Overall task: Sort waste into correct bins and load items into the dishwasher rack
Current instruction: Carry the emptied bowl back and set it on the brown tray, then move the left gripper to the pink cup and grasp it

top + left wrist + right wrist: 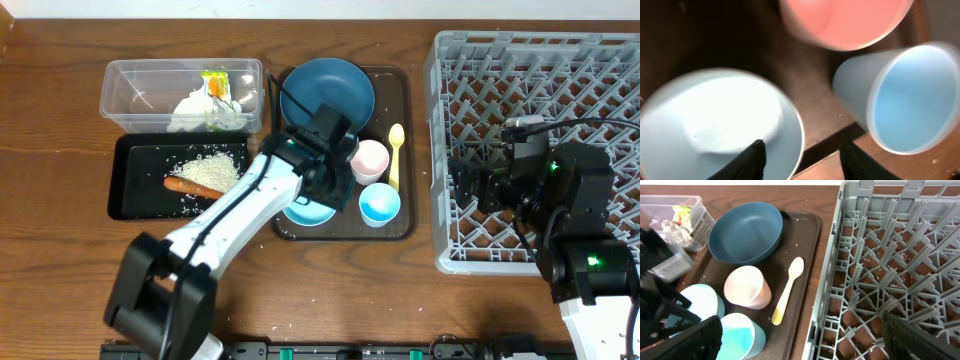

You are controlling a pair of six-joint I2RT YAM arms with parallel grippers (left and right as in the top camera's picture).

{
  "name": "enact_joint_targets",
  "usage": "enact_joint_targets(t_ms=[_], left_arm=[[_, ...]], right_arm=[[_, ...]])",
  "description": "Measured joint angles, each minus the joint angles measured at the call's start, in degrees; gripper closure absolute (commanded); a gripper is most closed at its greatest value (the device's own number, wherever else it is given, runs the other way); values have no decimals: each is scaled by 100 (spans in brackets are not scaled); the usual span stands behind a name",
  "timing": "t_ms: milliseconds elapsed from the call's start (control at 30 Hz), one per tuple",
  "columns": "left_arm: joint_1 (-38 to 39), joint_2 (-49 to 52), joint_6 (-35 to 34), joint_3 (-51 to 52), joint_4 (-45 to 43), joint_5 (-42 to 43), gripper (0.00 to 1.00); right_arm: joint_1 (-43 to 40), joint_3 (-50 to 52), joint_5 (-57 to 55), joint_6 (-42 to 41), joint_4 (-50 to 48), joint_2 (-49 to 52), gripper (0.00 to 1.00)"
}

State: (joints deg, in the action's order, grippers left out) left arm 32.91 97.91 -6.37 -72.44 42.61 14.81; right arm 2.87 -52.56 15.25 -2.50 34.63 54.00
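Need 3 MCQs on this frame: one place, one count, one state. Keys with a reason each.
1. Carrot stick lies in: A clear tub; B black tray; C rack.
2. Cups on the brown tray: A one; B two; C three.
3. Right jaws are: A open; B shut on the spoon; C shut on a cup.
Key: 1 B, it lies beside the rice in the black tray. 2 B, a pink cup and a blue cup. 3 A, the fingers sit wide apart in the right wrist view, holding nothing.
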Motion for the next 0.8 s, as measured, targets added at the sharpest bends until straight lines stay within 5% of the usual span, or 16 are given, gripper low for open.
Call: enact_joint_targets(t_ms=[200,600,733,800], left_arm=[[0,-223,22,-365,-52,-190,29],[-17,831,151,-1340,-407,-756,26],[-17,1491,203,-1495,-409,-802,38],[-17,1665,221,-1495,-402,-822,57]], right_arm=[[0,0,0,0,-13,0,1],[0,0,85,0,-17,0,1],[0,0,92,0,11,0,1],[0,0,92,0,55,0,1]])
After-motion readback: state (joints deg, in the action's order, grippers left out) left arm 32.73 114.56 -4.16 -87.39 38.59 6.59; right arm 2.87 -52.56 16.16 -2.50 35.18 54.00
